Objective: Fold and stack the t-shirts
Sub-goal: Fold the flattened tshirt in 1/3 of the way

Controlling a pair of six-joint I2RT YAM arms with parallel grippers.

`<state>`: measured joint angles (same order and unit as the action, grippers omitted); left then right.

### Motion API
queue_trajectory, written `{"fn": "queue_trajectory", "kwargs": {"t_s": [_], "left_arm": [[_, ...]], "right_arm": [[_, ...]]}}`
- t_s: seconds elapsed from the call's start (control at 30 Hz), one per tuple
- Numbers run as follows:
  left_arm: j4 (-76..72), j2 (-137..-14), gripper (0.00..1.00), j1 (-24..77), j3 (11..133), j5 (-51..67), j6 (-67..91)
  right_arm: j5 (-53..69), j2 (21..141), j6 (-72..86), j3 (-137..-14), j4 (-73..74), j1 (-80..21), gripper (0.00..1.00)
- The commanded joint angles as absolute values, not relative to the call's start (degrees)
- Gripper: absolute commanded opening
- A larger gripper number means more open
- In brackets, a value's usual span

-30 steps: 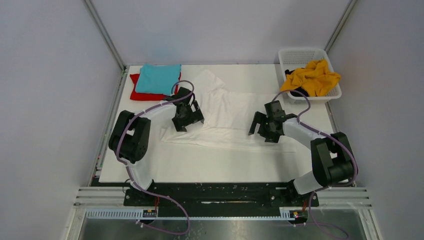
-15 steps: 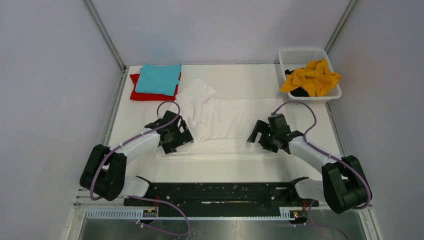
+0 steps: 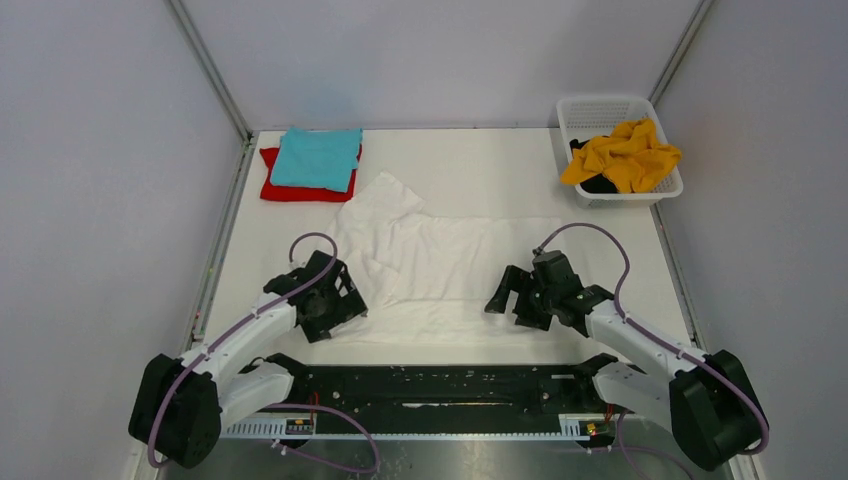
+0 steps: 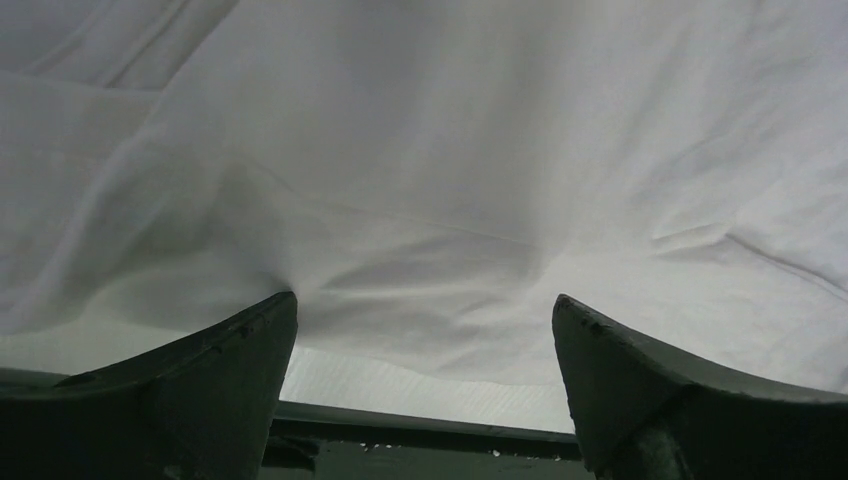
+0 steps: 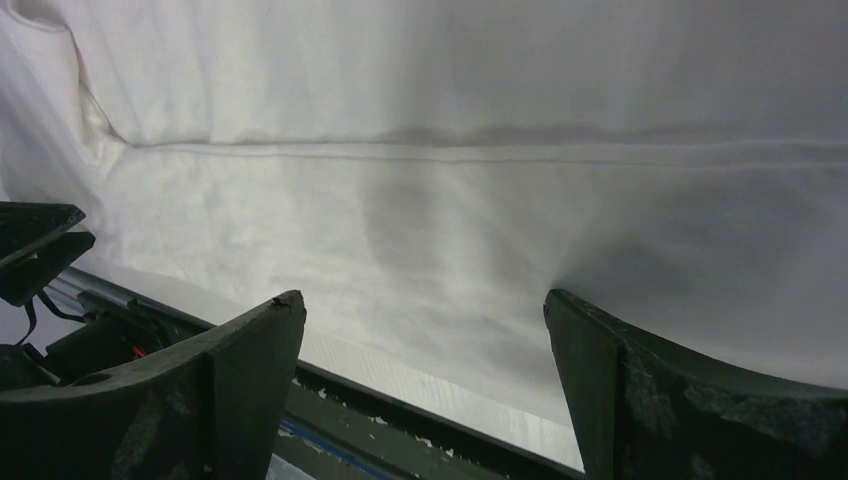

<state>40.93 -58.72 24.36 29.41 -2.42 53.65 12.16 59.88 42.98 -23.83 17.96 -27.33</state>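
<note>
The white t-shirt (image 3: 440,265) lies spread on the table near its front edge, one sleeve pointing to the back left. My left gripper (image 3: 335,305) is open and its fingertips press on the shirt's near left hem; the left wrist view shows my left gripper (image 4: 422,297) with white cloth (image 4: 450,150) between the spread jaws. My right gripper (image 3: 515,300) is open on the near right hem, as the right wrist view shows my right gripper (image 5: 422,294) on the cloth (image 5: 450,100). The teal t-shirt (image 3: 318,158) lies folded on the folded red t-shirt (image 3: 290,189) at the back left. The mustard-yellow t-shirt (image 3: 625,155) is crumpled in the basket.
A white lattice basket (image 3: 600,108) stands at the back right corner, with something dark under the yellow shirt. The table's front edge (image 4: 400,385) and the dark base rail (image 3: 430,380) lie just in front of both grippers. Grey walls enclose the table.
Both grippers have moved toward the table's near edge, dragging the white t-shirt with them. The shirt now lies flatter and closer to the front. The folded stack and basket are unchanged.
</note>
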Motion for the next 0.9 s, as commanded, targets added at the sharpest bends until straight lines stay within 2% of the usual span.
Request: {"fn": "queue_trajectory", "kwargs": {"t_s": [0.0, 0.27, 0.43, 0.57, 0.7, 0.87], "left_arm": [[47.7, -56.9, 0.99, 24.5, 28.3, -5.3, 55.9], [47.4, -51.6, 0.99, 24.9, 25.2, -2.3, 57.7], [48.3, -49.2, 0.99, 25.1, 30.5, -1.6, 55.6], [46.7, -48.7, 0.99, 25.3, 36.0, -3.0, 53.5], [38.6, -53.6, 0.99, 25.3, 39.4, -3.9, 51.3], [29.4, -68.2, 0.99, 25.2, 43.0, -7.8, 50.8]], "right_arm": [[13.0, 58.4, 43.7, -20.7, 31.9, -28.3, 0.99], [12.7, 56.6, 43.2, -20.3, 33.0, -28.3, 1.0], [14.5, 53.6, 40.8, -23.7, 33.8, -28.3, 1.0], [9.0, 49.6, 38.1, -28.3, 34.0, -28.3, 0.99], [5.7, 47.8, 36.8, -30.9, 32.0, -28.3, 0.99], [7.0, 46.3, 36.9, -31.5, 28.0, -28.3, 0.99]]}}
